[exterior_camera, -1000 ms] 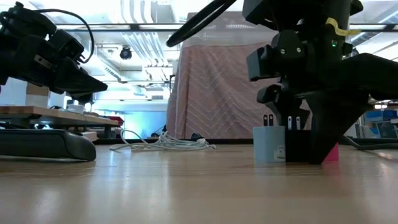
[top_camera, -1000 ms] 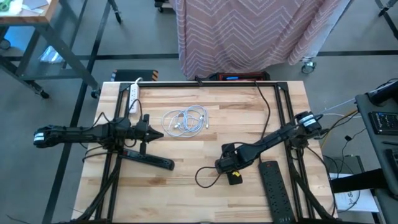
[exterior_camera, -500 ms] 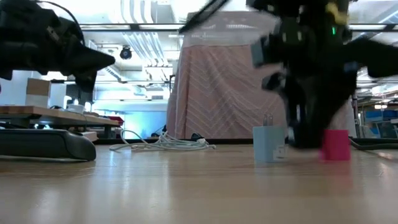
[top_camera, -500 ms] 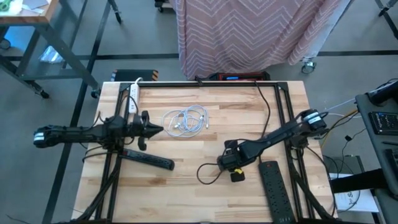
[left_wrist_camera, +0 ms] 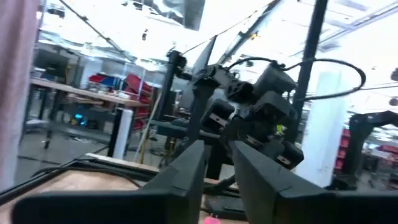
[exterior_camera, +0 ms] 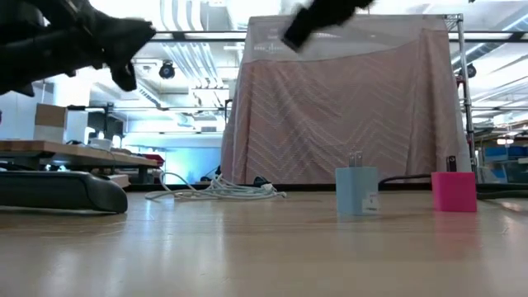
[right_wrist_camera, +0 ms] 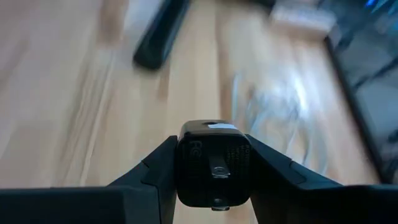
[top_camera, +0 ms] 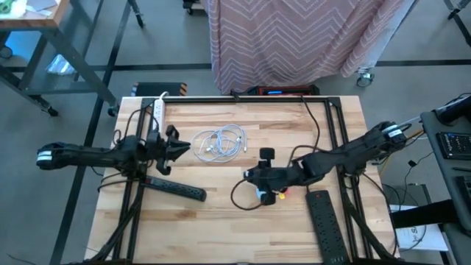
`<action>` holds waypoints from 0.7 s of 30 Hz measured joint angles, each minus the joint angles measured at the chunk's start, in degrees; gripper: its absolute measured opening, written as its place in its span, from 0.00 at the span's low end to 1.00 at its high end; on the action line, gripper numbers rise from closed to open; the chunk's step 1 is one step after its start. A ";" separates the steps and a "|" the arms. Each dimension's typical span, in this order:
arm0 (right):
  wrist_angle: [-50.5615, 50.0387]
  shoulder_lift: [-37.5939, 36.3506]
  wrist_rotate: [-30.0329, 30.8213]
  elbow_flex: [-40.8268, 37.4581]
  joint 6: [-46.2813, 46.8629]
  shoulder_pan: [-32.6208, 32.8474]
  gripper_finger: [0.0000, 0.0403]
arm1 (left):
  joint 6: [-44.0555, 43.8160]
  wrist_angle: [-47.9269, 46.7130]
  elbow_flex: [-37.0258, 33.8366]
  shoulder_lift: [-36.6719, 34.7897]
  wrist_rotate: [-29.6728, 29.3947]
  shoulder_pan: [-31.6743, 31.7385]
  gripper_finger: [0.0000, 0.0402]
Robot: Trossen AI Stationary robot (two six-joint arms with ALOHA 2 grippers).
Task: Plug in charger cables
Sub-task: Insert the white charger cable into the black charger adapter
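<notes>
Right gripper [right_wrist_camera: 212, 163] is clamped on a black plug block [right_wrist_camera: 213, 163] — left gripper [left_wrist_camera: 217, 168] slightly parted, holding nothing; cables [right_wrist_camera: 283, 115] blurry.

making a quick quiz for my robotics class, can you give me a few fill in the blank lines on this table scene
1. The right gripper has its jaws shut on a small ____ plug block.
2. In the low view, the light blue plug block stands on the wooden table beside a ____ plug block.
3. The coiled white charger cables lie nearest the ____ gripper.

Missing words: black; pink; left
</notes>
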 joint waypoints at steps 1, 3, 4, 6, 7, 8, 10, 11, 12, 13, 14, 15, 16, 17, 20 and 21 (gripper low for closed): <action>4.51 0.29 0.27 -0.43 -1.45 0.00 0.33 | 0.02 1.63 0.00 0.89 0.48 -0.18 0.17; 12.69 0.85 0.23 -2.38 -4.97 0.00 0.33 | 0.06 3.42 0.00 2.18 1.69 -0.42 0.22; 18.81 1.90 0.33 -3.53 -6.88 0.00 0.33 | 0.08 3.88 0.00 2.79 1.97 -0.62 0.25; 32.81 3.48 -0.24 -6.59 -10.76 0.02 0.33 | 0.09 4.30 0.00 3.89 2.81 -1.07 0.30; 39.17 4.59 -0.40 -8.50 -12.22 0.02 0.33 | 0.28 4.59 0.00 4.54 2.87 -1.38 0.32; 47.07 6.07 -0.46 -9.59 -13.17 -0.22 0.33 | 0.86 4.96 0.00 5.16 2.89 -1.76 0.35; 60.60 9.64 -0.96 -11.75 -14.52 -0.93 0.33 | 2.36 5.03 0.00 5.96 2.87 -2.74 0.39; 66.46 11.46 -0.87 -12.07 -14.17 -1.53 0.33 | 3.67 5.60 0.04 6.62 2.87 -3.25 0.41; 71.04 13.29 -0.92 -12.15 -12.74 -2.19 0.33 | 5.27 5.60 0.17 7.15 2.83 -3.75 0.43; 74.83 15.43 -1.07 -12.07 -10.47 -2.84 0.33 | 7.12 5.42 0.23 7.57 2.78 -4.27 0.44; 76.96 17.18 -1.69 -11.46 -7.69 -3.55 0.33 | 9.56 5.26 0.62 8.21 2.75 -4.87 0.45; 77.19 18.45 -2.07 -10.90 -4.69 -4.07 0.33 | 12.80 5.25 1.19 8.92 2.69 -5.49 0.45; 76.41 19.56 -2.11 -10.30 -1.39 -4.60 0.33 | 16.74 5.21 1.72 9.66 2.70 -6.10 0.45; 76.02 20.67 -2.19 -9.42 2.11 -5.14 0.33 | 20.94 5.23 2.46 10.28 2.72 -6.76 0.45; 76.45 22.80 -2.34 -7.53 10.53 -6.61 0.33 | 31.91 3.22 4.46 12.30 2.72 -8.42 0.45; 76.66 23.14 -2.48 -6.97 12.16 -7.09 0.33 | 35.18 2.26 4.96 12.84 2.70 -8.77 0.45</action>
